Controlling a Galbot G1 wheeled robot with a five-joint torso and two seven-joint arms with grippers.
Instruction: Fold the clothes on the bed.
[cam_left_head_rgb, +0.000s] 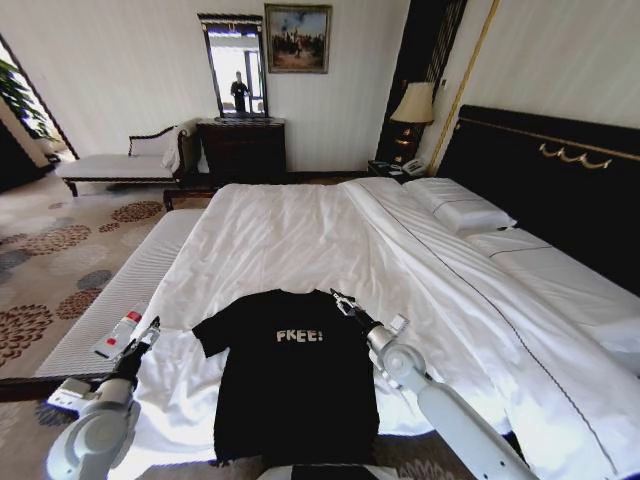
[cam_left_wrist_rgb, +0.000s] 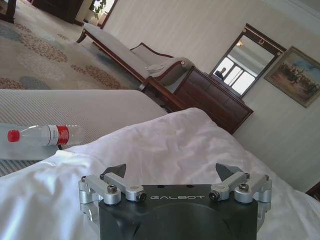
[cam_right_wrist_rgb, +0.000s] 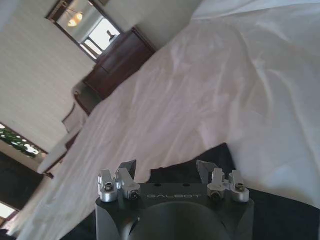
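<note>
The bed (cam_left_head_rgb: 300, 230) takes up most of the head view: white duvet rumpled across it, two white pillows (cam_left_head_rgb: 470, 212) up by the tall dark headboard (cam_left_head_rgb: 560, 190) on the right. Along its left side runs a narrow white ribbed bench (cam_left_head_rgb: 120, 290), with a patterned carpet (cam_left_head_rgb: 50, 250) beyond that. Against the far wall there's a white chaise (cam_left_head_rgb: 120, 160), a dark wood dresser (cam_left_head_rgb: 243, 148) with a mirror (cam_left_head_rgb: 234, 68) over it, a framed painting (cam_left_head_rgb: 297, 38) and a lamp (cam_left_head_rgb: 416, 104) in the corner.

The black T-shirt (cam_left_head_rgb: 295, 385) lies spread flat near the foot of the bed, front side up, "FREE!" lettering readable, only the left sleeve out, collar pointing toward the far wall. It's tiny compared to the bed.

The right gripper (cam_left_head_rgb: 343, 301) sits at the shirt's shoulder on the robot's right, just by the collar. In the right wrist view its fingers are spread apart, right gripper (cam_right_wrist_rgb: 167, 170) hanging over the black fabric edge with nothing between them.

The left gripper (cam_left_head_rgb: 150, 330) hovers off the shirt's left sleeve, over white duvet. Left wrist view shows left gripper (cam_left_wrist_rgb: 172, 172) wide apart too, holding nothing.

A clear plastic water bottle (cam_left_wrist_rgb: 42, 135) with red cap and red label lies on its side on the bench, just beside the duvet edge.
</note>
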